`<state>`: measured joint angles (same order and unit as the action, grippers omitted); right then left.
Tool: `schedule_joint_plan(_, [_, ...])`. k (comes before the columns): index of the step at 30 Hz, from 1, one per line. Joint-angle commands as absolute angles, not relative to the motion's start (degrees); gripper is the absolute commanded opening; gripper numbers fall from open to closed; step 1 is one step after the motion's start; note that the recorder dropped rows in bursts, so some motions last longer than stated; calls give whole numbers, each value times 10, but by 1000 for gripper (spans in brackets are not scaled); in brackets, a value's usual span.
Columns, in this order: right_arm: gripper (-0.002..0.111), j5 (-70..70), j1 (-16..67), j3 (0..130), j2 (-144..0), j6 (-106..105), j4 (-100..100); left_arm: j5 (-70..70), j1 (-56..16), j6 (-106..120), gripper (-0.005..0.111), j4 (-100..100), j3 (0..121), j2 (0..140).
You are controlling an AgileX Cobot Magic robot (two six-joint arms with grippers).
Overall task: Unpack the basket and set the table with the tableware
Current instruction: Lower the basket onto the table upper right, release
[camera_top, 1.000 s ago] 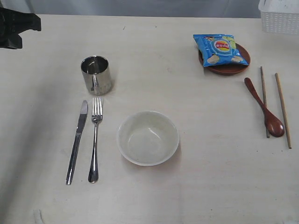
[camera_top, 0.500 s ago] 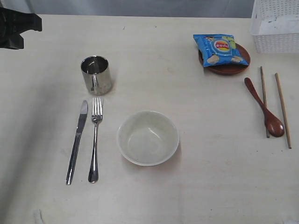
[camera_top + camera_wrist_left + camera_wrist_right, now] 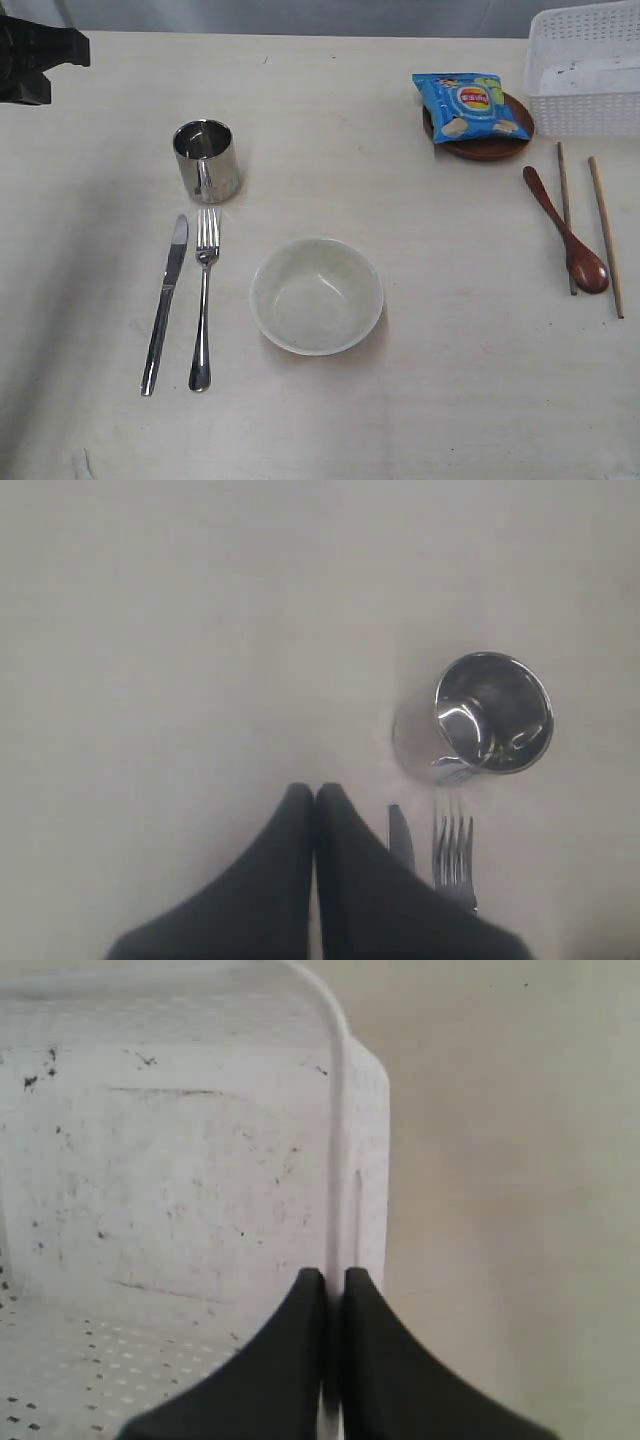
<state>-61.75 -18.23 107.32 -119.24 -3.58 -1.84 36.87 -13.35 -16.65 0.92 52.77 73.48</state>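
**Figure: end-of-unpacking grip on the basket.** The white rectangular plastic basket with perforated lattice sides (image 3: 580, 112) is well apart from the off-white round bowl (image 3: 316, 296), beyond it and far to its right. It is just beside the small brown round plate (image 3: 485, 152), which carries a blue chip bag (image 3: 468, 105).

The right gripper (image 3: 333, 1278) is clenched on the basket's thin upper rim, one finger inside the wall and one outside. Only a bare, speckled floor shows within. Whether the basket rests on the pale cream wood-grain table (image 3: 420, 410) or hangs above it cannot be told.

The left gripper (image 3: 315, 795) is closed on nothing. It hangs near the shiny steel cup (image 3: 493, 712), beyond the bowl and to its left.

Handling, as judged: emptied, the basket is probably light and fairly stiff, but its smooth, thin wall may flex or slip. A pinch on one side lets it tilt. A hold at mid-rim or a handle slot looks steadiest.
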Motion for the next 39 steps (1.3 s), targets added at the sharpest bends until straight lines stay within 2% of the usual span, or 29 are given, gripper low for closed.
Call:
schedule_joint_plan(1, [-1,-603,-176,1062,-1191,-48,-10,364,-134,-163,0,6,525,734])
schedule_joint_plan(21, [-1,-555,-6,1066,-1222,-79,6,364,-134,-163,0,6,525,734])
schedule_joint_plan(29, [-1,-571,-13,1066,-1222,-59,8,364,-134,-163,0,6,525,734])
schedule_joint_plan(39, [-1,-554,-79,1066,-1230,-30,23,365,-134,-163,0,3,525,734])
